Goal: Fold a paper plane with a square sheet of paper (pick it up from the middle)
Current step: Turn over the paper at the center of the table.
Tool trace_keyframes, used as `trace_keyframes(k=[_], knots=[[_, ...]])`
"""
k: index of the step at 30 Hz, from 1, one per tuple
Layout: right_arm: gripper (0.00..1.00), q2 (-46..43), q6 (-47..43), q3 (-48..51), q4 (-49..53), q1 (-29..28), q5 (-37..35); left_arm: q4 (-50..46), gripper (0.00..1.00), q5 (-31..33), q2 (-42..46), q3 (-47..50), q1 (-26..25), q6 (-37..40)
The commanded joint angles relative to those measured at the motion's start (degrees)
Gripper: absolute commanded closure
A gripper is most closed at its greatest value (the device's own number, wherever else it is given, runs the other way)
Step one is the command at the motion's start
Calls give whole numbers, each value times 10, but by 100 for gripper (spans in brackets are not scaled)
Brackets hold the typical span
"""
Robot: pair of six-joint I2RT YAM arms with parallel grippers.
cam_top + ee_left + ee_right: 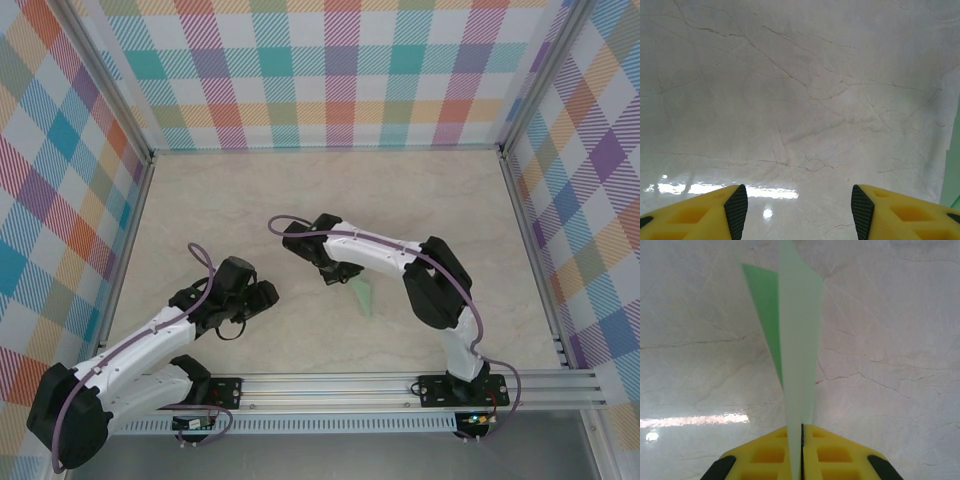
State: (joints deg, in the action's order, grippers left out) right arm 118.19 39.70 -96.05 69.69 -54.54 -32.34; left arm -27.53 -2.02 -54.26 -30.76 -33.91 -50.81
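Observation:
The pale green paper, folded into a slim pointed paper plane [363,295], hangs just above the table's middle. My right gripper [335,272] holds it at one end. In the right wrist view the jaws [801,440] are pressed together on the folded strip [799,340], which runs straight away from the fingers with a darker green flap on its left. My left gripper [262,297] hovers low to the left of the plane. Its fingers [737,210] stand apart with nothing between them [800,212]. A sliver of the green paper [952,165] shows at the right edge of the left wrist view.
The marble-patterned tabletop [330,200] is bounded by checked walls [330,70] at the back and both sides. An aluminium rail [400,385] with the arm bases runs along the near edge.

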Motion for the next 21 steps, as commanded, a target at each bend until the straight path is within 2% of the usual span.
trace_keyframes(k=[1, 9, 13, 17, 21], knots=[[91, 29, 31, -29, 48, -9, -24, -19, 41, 3, 6, 9, 11, -3], [88, 112, 56, -96, 68, -24, -15, -42, 40, 9, 10, 7, 13, 4], [83, 138, 42, -118, 34, -28, 48, -51, 39, 15, 20, 7, 14, 7], [70, 130, 32, -120, -11, -27, 119, -57, 39, 14, 20, 3, 16, 13], [51, 75, 8, -90, -88, -25, 184, -65, 38, 9, 19, -5, 18, 19]])
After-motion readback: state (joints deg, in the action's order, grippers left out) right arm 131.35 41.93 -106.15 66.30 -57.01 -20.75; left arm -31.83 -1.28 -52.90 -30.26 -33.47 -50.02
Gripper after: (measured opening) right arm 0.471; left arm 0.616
